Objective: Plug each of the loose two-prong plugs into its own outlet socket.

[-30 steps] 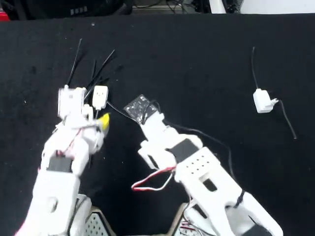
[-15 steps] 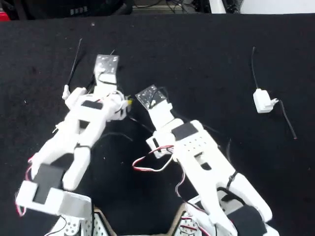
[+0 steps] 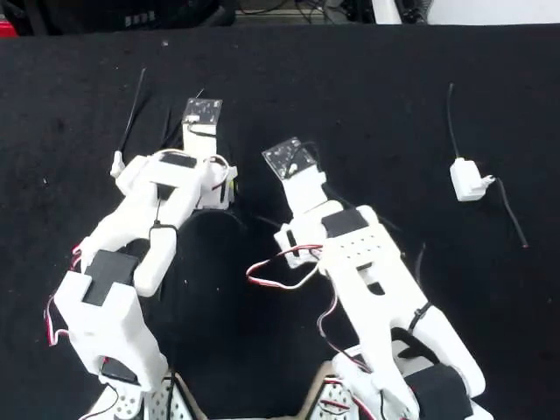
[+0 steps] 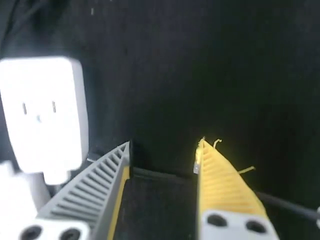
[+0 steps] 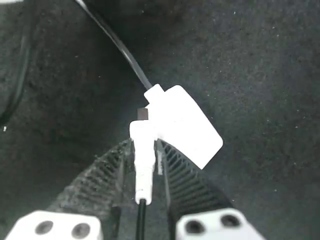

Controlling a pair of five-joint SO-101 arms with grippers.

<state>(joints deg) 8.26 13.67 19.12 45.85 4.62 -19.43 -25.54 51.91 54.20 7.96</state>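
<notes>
Plug (image 5: 143, 172): white, clamped between the closed right fingers (image 5: 187, 182), its front end touching a white outlet socket (image 5: 185, 127) on the black table (image 5: 260, 60). The left fingers (image 4: 220, 185) are part open, empty, just beside a second socket (image 4: 44, 112). A plug already in its socket lies well apart.

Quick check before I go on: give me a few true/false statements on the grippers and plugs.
1. The left gripper is open. True.
2. The right gripper is empty. False: it is shut on a white plug.
3. The left gripper holds the outlet block. False: the block lies beside it, ungripped.
4. A white cabled block lies apart from both arms. True.
</notes>
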